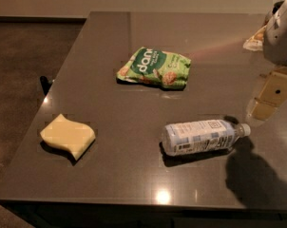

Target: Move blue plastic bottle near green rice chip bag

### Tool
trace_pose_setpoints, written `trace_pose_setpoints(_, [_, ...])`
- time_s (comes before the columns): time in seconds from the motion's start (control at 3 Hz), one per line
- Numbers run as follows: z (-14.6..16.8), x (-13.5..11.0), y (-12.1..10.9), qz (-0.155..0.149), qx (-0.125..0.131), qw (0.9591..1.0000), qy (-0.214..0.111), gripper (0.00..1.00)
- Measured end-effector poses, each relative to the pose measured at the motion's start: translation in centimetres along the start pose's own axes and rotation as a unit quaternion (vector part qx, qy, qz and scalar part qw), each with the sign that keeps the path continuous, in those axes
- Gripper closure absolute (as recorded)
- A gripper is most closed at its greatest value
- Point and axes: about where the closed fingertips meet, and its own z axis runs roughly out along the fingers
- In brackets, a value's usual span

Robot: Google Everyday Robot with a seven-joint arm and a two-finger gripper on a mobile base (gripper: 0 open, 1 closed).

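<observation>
The blue plastic bottle [204,136] lies on its side on the dark table [110,103], right of centre near the front, with its white cap pointing right. The green rice chip bag [154,68] lies flat further back, near the table's middle and apart from the bottle. My gripper [268,99] hangs at the right edge of the view below the white arm housing [282,32]. It is above the table, just right of and behind the bottle's cap, and holds nothing that I can see.
A pale yellow wavy-edged sponge [67,137] lies at the front left. The small pale thing at the back right is my gripper's other finger, partly hidden by the arm. The table's front edge is close below the bottle. Dark floor lies to the left.
</observation>
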Motion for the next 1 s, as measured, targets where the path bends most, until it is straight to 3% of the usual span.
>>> trace_pose_setpoints(0.33, [0.0,0.0,0.0,0.0,0.0,1.0,0.0,0.0])
trace_pose_setpoints(1.0, [3.2,-1.5,2.2,-0.041,-0.027,0.9983,-0.031,0.0])
